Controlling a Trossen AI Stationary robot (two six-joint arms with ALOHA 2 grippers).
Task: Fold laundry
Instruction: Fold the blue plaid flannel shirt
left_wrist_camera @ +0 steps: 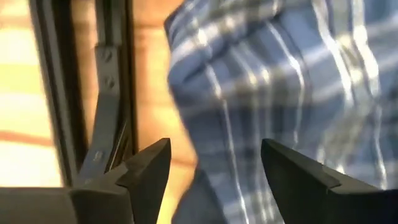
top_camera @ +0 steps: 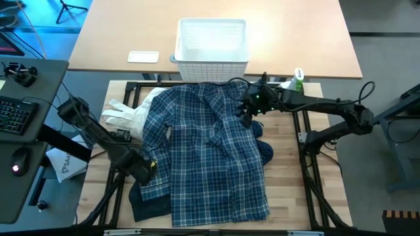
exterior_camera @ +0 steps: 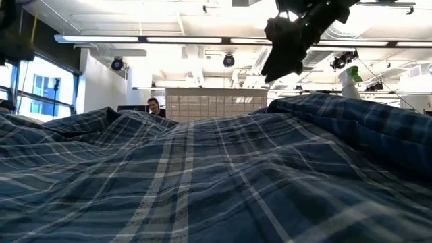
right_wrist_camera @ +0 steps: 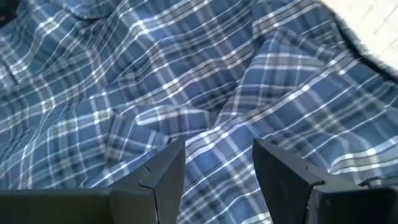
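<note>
Your left gripper (top_camera: 146, 169) hovers released over the plaid shirt's (top_camera: 210, 154) edge on the counter (top_camera: 289, 190); your right gripper (top_camera: 247, 111) hovers released above it.

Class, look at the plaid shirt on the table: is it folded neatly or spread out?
Spread out, not folded. The plaid shirt lies opened across the table, rumpled with loose creases and no stacked layers. Both grippers are open above it, holding nothing.

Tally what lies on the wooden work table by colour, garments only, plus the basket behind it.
Blue-and-white plaid shirt: 1
Dark navy garments under it, one at its near-left corner, one at its right edge: 2
Cream garment: 1
White basket: 1
Total: 5
</note>
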